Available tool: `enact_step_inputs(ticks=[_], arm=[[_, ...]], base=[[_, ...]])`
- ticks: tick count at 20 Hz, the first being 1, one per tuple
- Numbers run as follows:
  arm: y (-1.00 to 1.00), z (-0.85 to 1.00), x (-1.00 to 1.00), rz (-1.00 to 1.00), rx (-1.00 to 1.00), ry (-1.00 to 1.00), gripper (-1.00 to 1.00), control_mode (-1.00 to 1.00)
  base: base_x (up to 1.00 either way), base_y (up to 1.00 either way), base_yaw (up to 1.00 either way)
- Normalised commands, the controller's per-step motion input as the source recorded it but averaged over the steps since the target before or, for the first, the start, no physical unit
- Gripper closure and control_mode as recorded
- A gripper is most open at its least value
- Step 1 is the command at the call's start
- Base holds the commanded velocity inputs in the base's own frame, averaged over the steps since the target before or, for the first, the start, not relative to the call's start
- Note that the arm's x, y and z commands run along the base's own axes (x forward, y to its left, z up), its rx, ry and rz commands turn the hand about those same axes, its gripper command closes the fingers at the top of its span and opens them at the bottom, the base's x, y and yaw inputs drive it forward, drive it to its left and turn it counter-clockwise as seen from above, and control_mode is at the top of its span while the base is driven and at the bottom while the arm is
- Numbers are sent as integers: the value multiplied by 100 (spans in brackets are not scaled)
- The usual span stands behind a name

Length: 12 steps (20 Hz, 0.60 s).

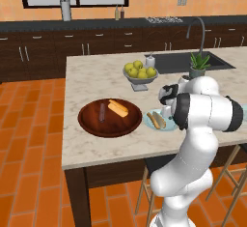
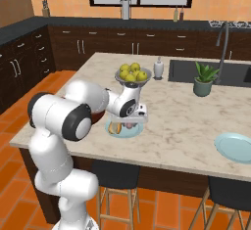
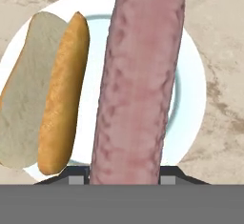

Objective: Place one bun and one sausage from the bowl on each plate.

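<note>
Gripper (image 3: 125,178) hangs over the near plate (image 3: 188,99), fingers clamped on a pink sausage (image 3: 138,75) that runs lengthwise up the hand view, directly above the plate's middle. Whether the sausage touches the plate I cannot tell. A bun (image 3: 45,92) already lies on that plate, just left of the sausage in the hand view, cut face pale, crust golden.

Left base view: the plate (image 1: 149,122) sits at the island's near edge, just right of the wooden bowl (image 1: 87,120), with the bun (image 1: 156,120) on it. The bowl holds one more bun (image 1: 118,107) and a dark sausage (image 1: 102,111), lying apart from each other. The arm's wrist covers the plate's right side.

Right base view: the gripper (image 2: 128,124) stands above the near plate (image 2: 128,133). A second plate (image 2: 235,147), pale blue, lies well apart at the island's right near edge.

Beyond the bowl, a grey fruit bowl (image 1: 140,79) of yellow-green fruit. A potted plant (image 2: 204,79) stands beside the sink (image 1: 178,62).
</note>
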Motion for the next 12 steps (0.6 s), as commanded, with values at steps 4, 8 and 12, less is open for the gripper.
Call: enact_step_inputs(ticks=[4,8,12], arm=[[0,-42,21,1,0,0,100,-100],[0,-33,16,0,0,0,-100,-100],[0,0,1,0,0,0,-100,-100]], base=[[0,0,0],[0,0,0],[0,0,0]])
